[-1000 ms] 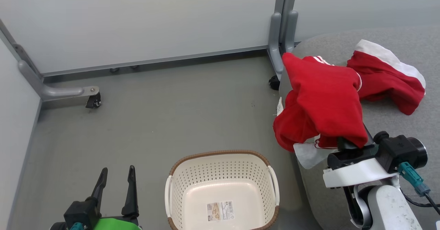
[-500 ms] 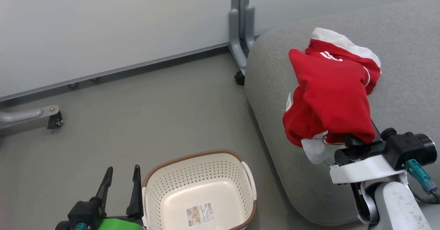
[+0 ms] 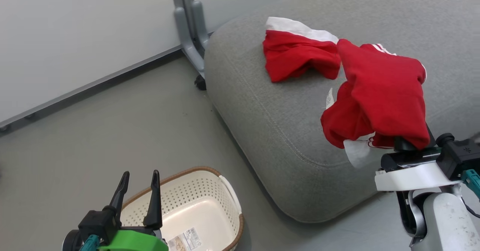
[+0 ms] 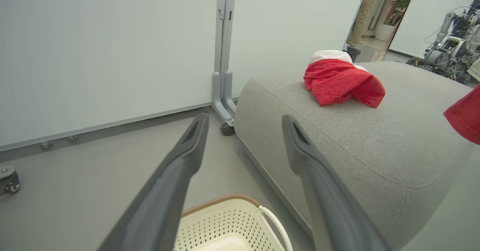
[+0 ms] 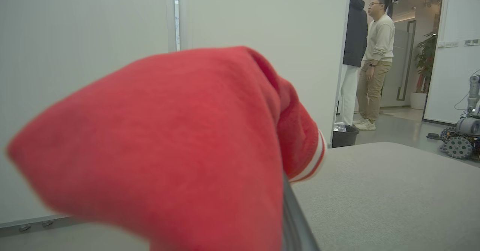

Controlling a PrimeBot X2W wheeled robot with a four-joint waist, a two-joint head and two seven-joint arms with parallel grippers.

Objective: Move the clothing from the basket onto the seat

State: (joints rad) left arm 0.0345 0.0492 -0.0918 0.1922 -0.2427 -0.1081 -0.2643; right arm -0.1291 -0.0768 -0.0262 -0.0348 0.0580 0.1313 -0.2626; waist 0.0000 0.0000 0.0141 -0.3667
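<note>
Right pincer (image 3: 405, 145) cloaked by soft, crumpled red garment (image 3: 378, 93).

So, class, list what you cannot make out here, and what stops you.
Right hand: buried under the draped red garment, head view; open or shut unclear.
Label in the basket: cut by the head view's bottom edge, print too small.
That garment: blurred, close to the right wrist lens, hiding part of the seat.
Same garment: cut by the left wrist view's right edge.
</note>
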